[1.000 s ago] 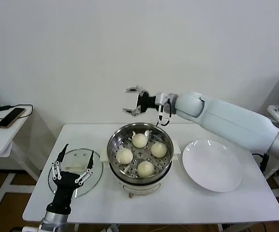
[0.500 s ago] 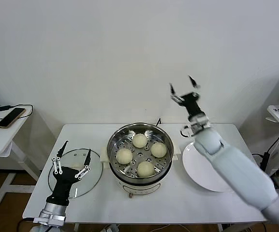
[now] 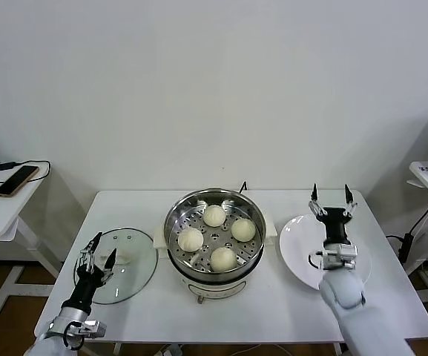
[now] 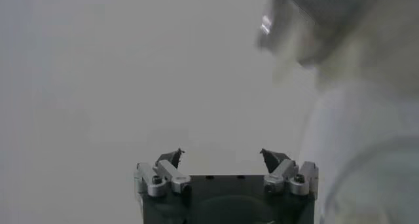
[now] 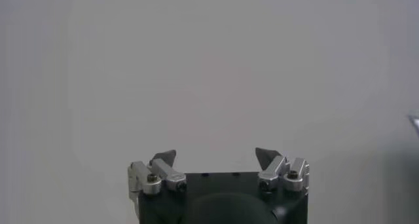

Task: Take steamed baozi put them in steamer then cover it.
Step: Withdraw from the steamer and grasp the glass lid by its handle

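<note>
Several cream-white baozi [image 3: 214, 215] lie on the perforated tray inside the shiny steel steamer [image 3: 199, 199] at the table's middle. The glass cover [image 3: 133, 259] lies flat on the table left of the steamer. My left gripper [image 3: 97, 248] points forward, about level, over the cover's near-left edge, open and empty. Right of the steamer my right gripper [image 3: 331, 194] points forward and a little up above the white plate [image 3: 303, 245], open and empty. Both wrist views face the bare wall, with the left gripper [image 4: 222, 156] and the right gripper [image 5: 216, 156] showing spread fingers and nothing between them.
The white table [image 3: 273, 311] carries the steamer, cover and plate. A small side table with a phone [image 3: 17, 180] and a cable stands at the far left. The pale wall is close behind the table.
My right arm swung from above the steamer's back rim over to the right and now points forward and a little up over the plate. My left gripper drew back toward the table's near-left corner.
</note>
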Controlling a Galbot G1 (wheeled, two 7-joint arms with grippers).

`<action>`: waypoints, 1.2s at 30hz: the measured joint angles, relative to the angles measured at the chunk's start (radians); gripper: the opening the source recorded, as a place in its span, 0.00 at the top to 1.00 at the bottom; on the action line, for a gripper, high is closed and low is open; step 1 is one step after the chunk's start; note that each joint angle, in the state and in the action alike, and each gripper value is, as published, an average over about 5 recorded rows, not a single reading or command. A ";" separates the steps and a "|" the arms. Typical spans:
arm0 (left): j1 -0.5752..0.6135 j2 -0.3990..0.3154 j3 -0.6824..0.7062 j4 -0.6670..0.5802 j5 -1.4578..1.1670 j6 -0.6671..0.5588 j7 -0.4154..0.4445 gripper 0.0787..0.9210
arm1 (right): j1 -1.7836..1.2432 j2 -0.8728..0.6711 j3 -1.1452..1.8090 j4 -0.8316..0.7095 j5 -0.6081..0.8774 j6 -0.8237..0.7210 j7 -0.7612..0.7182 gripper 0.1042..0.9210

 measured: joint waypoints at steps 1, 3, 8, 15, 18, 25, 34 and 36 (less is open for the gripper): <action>-0.002 0.001 0.000 0.014 0.027 0.009 -0.001 0.12 | -0.019 0.007 0.012 0.002 -0.006 0.001 -0.003 0.12; -0.006 0.000 0.000 0.039 0.073 0.024 -0.004 0.12 | -0.051 0.021 0.032 0.007 -0.017 0.003 -0.007 0.12; -0.022 -0.005 0.005 0.086 0.148 0.043 -0.022 0.12 | -0.108 0.050 0.067 0.013 -0.040 0.005 -0.014 0.12; -0.051 -0.018 0.021 0.138 0.191 0.050 -0.057 0.12 | -0.152 0.077 0.096 0.013 -0.061 0.009 -0.022 0.12; -0.066 -0.022 0.026 0.160 0.203 0.050 -0.069 0.12 | -0.165 0.085 0.105 0.013 -0.067 0.010 -0.023 0.12; -0.101 -0.030 0.037 0.209 0.216 0.040 -0.090 0.12 | -0.184 0.099 0.116 0.011 -0.080 0.012 -0.026 0.12; -0.153 -0.043 0.057 0.263 0.227 0.034 -0.108 0.12 | -0.197 0.113 0.124 0.009 -0.091 0.013 -0.028 0.12; -0.165 -0.046 0.061 0.275 0.228 0.033 -0.113 0.12 | -0.198 0.116 0.125 0.009 -0.093 0.013 -0.028 0.12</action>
